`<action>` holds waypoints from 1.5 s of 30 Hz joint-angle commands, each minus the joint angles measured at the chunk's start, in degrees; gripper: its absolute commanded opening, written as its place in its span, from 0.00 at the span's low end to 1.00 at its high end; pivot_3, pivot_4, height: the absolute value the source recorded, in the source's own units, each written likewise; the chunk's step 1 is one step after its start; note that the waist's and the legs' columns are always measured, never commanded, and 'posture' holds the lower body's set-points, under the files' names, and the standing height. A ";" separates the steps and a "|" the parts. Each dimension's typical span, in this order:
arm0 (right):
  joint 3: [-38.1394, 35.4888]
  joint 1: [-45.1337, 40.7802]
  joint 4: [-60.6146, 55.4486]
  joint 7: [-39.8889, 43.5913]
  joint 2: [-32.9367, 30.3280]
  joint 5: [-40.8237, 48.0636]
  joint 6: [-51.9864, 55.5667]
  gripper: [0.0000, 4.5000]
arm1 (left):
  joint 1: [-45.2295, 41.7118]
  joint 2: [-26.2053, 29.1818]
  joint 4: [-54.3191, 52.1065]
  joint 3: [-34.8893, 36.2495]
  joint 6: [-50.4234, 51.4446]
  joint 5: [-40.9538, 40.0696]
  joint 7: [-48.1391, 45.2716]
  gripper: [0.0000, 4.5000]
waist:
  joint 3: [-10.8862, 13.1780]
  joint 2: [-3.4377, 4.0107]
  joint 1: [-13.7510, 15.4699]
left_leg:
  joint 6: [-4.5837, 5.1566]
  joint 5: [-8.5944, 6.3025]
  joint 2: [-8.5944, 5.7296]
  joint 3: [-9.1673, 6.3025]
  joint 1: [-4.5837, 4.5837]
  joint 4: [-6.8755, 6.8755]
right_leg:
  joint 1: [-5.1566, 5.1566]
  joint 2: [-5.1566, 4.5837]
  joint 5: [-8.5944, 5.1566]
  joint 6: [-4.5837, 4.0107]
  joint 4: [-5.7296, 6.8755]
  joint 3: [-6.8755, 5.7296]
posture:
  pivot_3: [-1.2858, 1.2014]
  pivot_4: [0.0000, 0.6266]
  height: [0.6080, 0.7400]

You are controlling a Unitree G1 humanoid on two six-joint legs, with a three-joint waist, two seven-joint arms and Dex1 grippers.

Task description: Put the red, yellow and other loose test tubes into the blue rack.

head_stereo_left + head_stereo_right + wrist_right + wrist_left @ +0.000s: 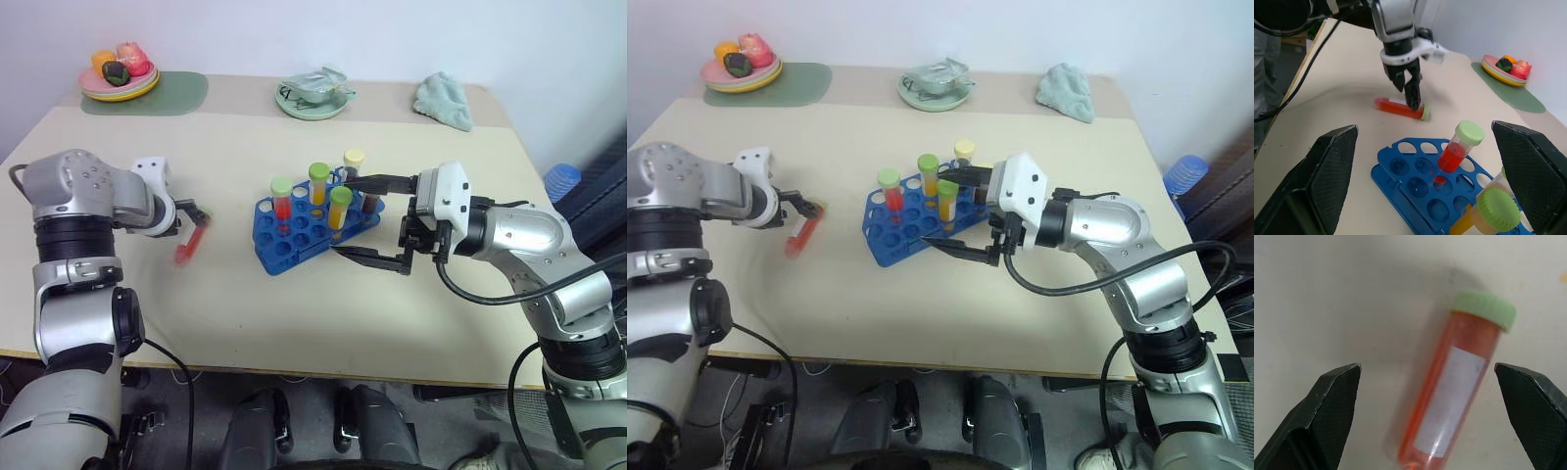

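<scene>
A red test tube (192,242) lay on its side on the pale surface (294,313), to the left of the blue rack (294,230) and apart from it, its green cap pointing toward the rack in the right wrist view. The left pincer (1427,377) hung over it with both fingers spread wide, one on each side of the tube's body and neither touching it in the left wrist view. The tube looked light and stiff, a smooth clear plastic barrel that would probably roll or skid if nudged from one side alone, so closing squarely across the labelled middle, just below the cap, seemed the safest hold; the paper label there would likely give more friction than bare plastic. Gripping the cap itself risked a loose, pivoting hold. The liquid inside seemed sealed, so tilting it upright for the rack should be harmless. The right pincer (367,217) stood open and empty in the air above the right end of the rack. Five capped tubes already stood in the rack: one red (282,201), two yellow (339,209), two dark (355,168).
</scene>
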 commanded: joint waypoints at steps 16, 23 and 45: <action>-1.06 -0.76 -1.89 -1.36 0.44 -0.01 0.20 1.00 | 17.59 4.24 -24.56 6.79 -10.39 -5.00 -33.24 0.18 | 0.00 0.02 -0.72 | 0.00 0.00 0.01 0.05 0.00 -0.06 | -0.08 -0.08 -0.01 -0.03 0.04 0.06 | 0.52 0.24 1.00; -0.74 -0.36 -1.13 -1.57 1.62 -0.21 -0.32 1.00 | 35.10 2.30 -47.84 17.63 -22.02 -18.37 -49.96 0.18 | 0.02 -0.07 -0.07 | -0.15 -0.11 0.01 0.00 -0.03 0.10 | -0.01 -0.14 -0.01 -0.03 0.02 0.02 | 0.52 0.24 1.00; -11.61 23.56 -17.09 -12.60 -3.06 1.58 8.79 1.00 | 26.59 -18.89 -26.11 -6.62 -80.73 8.22 -57.37 0.18 | -0.02 -0.06 0.20 | 0.20 -0.09 0.01 -0.01 -0.04 0.06 | 0.08 -0.06 0.01 -0.03 -0.18 -0.02 | 0.52 0.24 1.00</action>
